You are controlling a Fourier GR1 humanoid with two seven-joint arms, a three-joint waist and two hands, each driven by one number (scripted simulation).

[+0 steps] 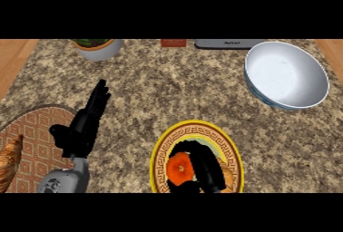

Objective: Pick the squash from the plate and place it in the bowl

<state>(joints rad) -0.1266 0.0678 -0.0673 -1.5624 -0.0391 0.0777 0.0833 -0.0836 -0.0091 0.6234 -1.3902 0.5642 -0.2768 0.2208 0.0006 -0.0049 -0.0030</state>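
My right hand (pixel 204 170) curls around the squash (pixel 179 167) on the plate (pixel 231 149); the bowl (pixel 288 74) lies ahead, to its right.

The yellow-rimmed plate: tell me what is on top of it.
On the plate lies the orange squash, with the right hand curled round it. The hand covers the edges of the squash and much of the plate's centre.

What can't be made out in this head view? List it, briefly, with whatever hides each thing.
- Squash: most of it shows on the plate; the right hand curls over the edges.
- Right forearm: cut off by the lower edge.
- Pot, red item and grey device: cropped by the top edge, so not identifiable.
- Brown object on the patterned mat: cut by the left edge.
- Left hand: open, resting, holding nothing.
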